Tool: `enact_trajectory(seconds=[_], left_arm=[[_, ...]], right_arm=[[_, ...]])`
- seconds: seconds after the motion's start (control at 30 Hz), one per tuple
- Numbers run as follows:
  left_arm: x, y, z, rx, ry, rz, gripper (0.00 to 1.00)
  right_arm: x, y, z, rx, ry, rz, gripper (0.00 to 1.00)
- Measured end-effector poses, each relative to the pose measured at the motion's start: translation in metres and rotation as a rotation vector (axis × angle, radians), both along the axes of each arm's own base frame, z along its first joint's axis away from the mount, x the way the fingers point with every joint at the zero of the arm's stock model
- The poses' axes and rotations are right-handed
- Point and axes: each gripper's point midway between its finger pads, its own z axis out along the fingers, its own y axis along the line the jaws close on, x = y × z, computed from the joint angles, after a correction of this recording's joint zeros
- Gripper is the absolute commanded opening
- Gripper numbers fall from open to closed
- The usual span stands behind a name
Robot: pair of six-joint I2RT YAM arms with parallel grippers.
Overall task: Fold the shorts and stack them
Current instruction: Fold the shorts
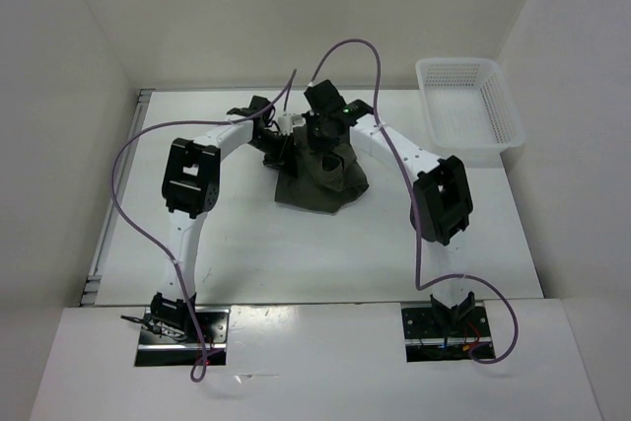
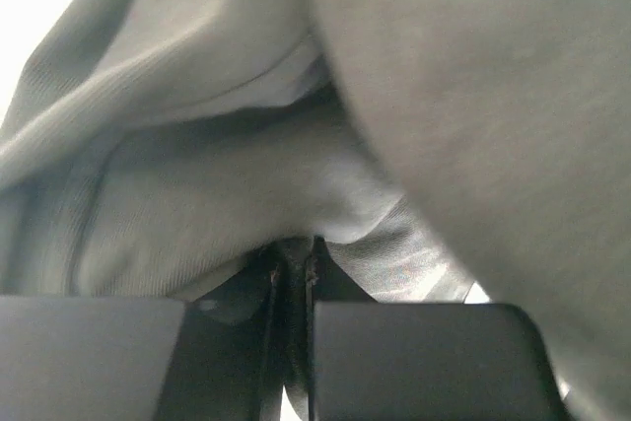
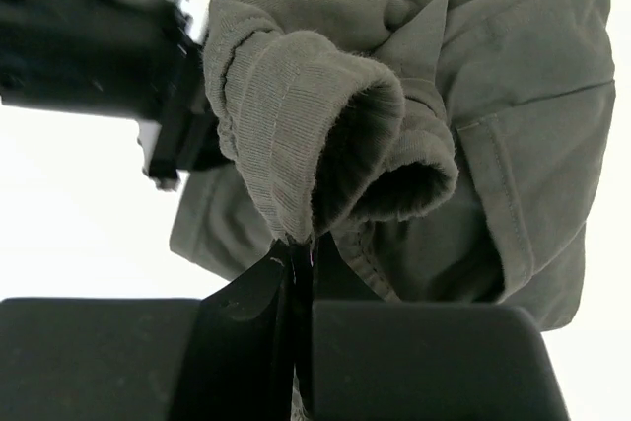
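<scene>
One pair of olive shorts [image 1: 321, 186] lies bunched in a heap on the table [image 1: 246, 253], toward its far side, with part of the cloth raised between the two arms; the left gripper [image 2: 294, 255] has its jaws pressed together on a pinch of fabric; the right gripper [image 3: 296, 249] is likewise clamped, on the ribbed waistband edge; the step in hand looks like lifting the garment to spread it, with no fold made yet; next, the two grips would need to draw apart and lay the cloth flat; counted: one pair of shorts, two grippers, one white mesh basket [image 1: 458, 63] at the far right, well apart.
</scene>
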Motion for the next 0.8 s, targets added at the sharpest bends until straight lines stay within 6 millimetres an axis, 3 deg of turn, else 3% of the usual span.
enact_trajectory(seconds=[0.1,0.2,0.27,0.3,0.5,0.57,0.67,0.8], left_arm=[[0.005,0.011,0.001,0.000,-0.001,0.025,0.26],[0.010,0.024,0.005,0.010,-0.011,0.054,0.42],[0.010,0.031,0.007,0.025,-0.018,0.068,0.46],[0.010,0.035,0.008,0.033,-0.022,0.076,0.47],[0.013,0.053,0.009,0.063,-0.028,0.116,0.55],[0.016,0.058,0.010,0.073,-0.034,0.127,0.60],[0.019,0.067,0.011,0.076,-0.037,0.147,0.68],[0.028,0.091,0.016,0.122,-0.061,0.200,0.78]], right_arm=[[-0.005,0.003,-0.005,-0.007,0.008,0.016,0.01],[-0.016,0.010,-0.014,-0.017,0.028,0.056,0.14],[-0.027,0.021,-0.016,-0.025,0.026,0.108,0.24],[-0.032,0.029,-0.016,-0.029,0.019,0.143,0.40],[-0.077,0.092,-0.006,0.013,-0.038,0.405,0.62],[-0.088,0.109,0.003,0.038,-0.060,0.476,0.64],[-0.085,0.123,0.025,0.077,-0.131,0.537,0.60],[-0.079,0.116,0.053,0.093,-0.245,0.557,0.46]])
